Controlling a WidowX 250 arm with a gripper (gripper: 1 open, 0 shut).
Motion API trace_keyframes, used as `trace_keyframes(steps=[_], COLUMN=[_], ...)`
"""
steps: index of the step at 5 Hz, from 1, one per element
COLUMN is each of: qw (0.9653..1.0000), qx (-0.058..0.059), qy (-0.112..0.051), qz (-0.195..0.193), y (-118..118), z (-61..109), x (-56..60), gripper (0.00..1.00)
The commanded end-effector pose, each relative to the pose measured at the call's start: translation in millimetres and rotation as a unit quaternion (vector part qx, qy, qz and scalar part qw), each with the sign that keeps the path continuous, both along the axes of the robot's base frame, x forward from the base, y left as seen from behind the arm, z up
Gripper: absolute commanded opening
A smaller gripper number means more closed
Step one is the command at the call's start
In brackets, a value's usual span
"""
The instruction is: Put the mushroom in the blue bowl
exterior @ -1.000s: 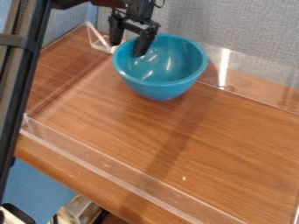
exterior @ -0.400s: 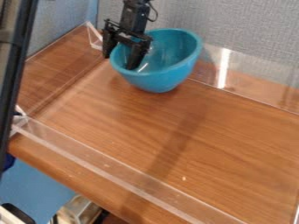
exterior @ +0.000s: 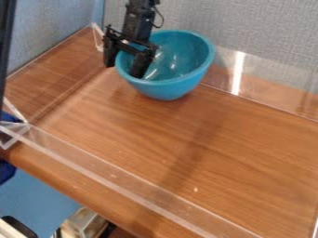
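Note:
The blue bowl [exterior: 180, 70] sits at the back of the wooden table, leaning a little to the left. My black gripper [exterior: 130, 58] points steeply down at the bowl's left rim, open. One finger is inside the bowl and the other is outside its left wall. Whether a finger touches the rim I cannot tell. The mushroom is not visible in this view.
Low clear plastic walls [exterior: 125, 175] fence the wooden table [exterior: 162, 139] on all sides, with one wall close behind the bowl. A blue-grey backdrop stands at the back. A dark bar [exterior: 4, 42] crosses the left edge of the view.
The gripper has shifted left, still at the bowl's left rim. The bowl now leans left and sits slightly farther back. The dark bar at left has slid toward the frame edge.

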State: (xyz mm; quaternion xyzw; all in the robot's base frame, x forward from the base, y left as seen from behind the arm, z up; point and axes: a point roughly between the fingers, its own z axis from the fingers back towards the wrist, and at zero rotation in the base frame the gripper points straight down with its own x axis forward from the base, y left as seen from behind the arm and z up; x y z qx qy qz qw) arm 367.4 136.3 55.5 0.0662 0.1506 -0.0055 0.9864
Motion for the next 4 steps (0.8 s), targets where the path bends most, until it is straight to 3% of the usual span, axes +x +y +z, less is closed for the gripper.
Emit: trace_keyframes(steps=[1, 2, 4], qw=[0.9983, 0.9974, 0.9965], qx=[0.021, 0.027, 0.041], qy=[-0.05, -0.056, -0.066], qz=[-0.019, -0.035, -0.031], y=[0, -4, 9], z=[39.5, 43.7, 48.8], x=[6.8, 9.1, 3.3], gripper=[1.0, 1.0, 1.0])
